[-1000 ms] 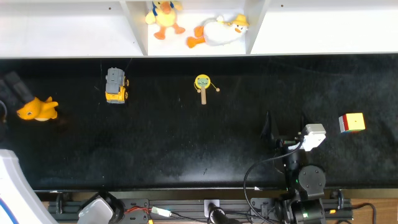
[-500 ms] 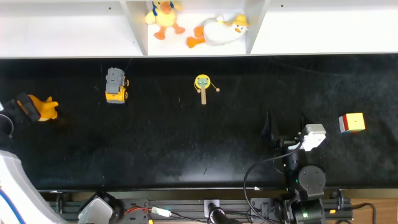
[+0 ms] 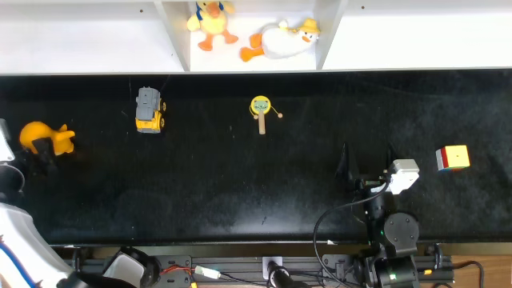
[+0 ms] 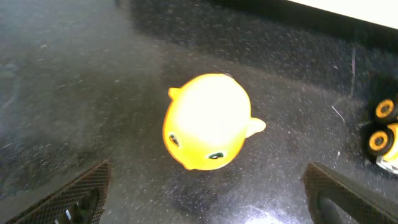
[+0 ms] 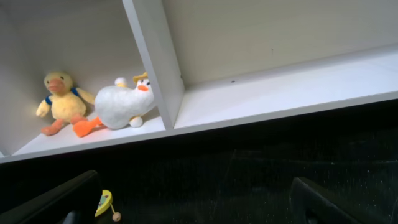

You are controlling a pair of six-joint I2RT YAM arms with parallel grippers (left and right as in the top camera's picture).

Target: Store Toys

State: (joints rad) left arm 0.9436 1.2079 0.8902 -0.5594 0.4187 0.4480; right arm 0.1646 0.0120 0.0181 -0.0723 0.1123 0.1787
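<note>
A round yellow fish toy [image 3: 46,138] lies on the black mat at the far left. In the left wrist view the fish toy [image 4: 208,129] faces my left gripper [image 4: 208,200], whose fingers stand wide open to either side and a little short of it. From above, my left gripper [image 3: 38,158] sits just on the near side of the fish. My right gripper [image 3: 366,165] rests open near the front right with nothing in it. A yellow-grey truck [image 3: 149,110], a small rattle drum [image 3: 261,108] and a coloured cube [image 3: 453,158] lie on the mat.
A white shelf [image 3: 256,62] runs along the back. Its middle compartment holds a yellow plush duck [image 3: 212,20] and a white plush goose [image 3: 280,38]; the right wrist view shows the duck [image 5: 60,102] and the goose [image 5: 121,104]. The truck's wheels [image 4: 382,134] lie beside the fish.
My left gripper came from behind the fish, passed over it, and now stands on its near side. The fish has not moved. The right arm has not moved.
</note>
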